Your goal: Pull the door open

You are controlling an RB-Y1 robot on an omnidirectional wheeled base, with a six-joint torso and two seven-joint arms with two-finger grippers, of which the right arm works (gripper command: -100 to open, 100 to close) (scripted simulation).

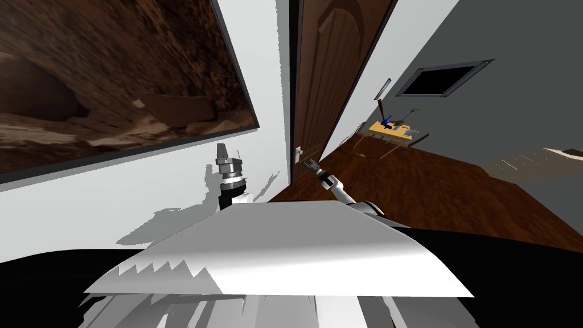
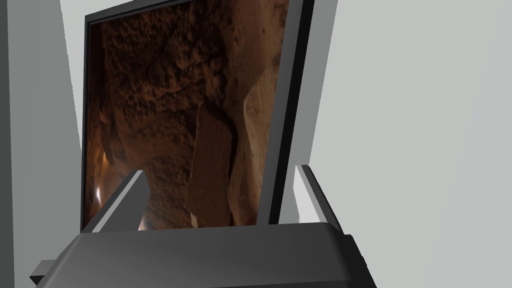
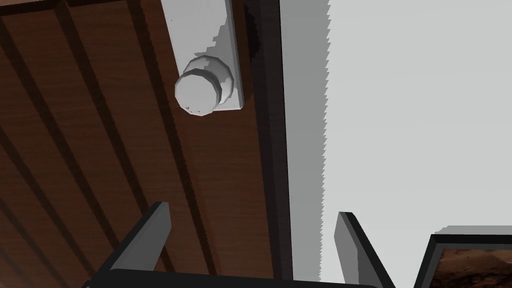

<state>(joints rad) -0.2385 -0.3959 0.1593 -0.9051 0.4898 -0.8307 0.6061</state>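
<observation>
Door [image 3: 100,150] rigid, likely heavy; grasp the smooth white knob [image 3: 198,90]. My right fingers [image 3: 150,235] spread wide, empty, short of it.

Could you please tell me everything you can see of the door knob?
The door knob is a plain pale grey, round, faceted stub with a flat face, standing out from a pale rectangular plate. It sits on the dark brown panelled door, close to the edge by the dark frame. Nothing touches it: the right gripper is open, short of it.
</observation>
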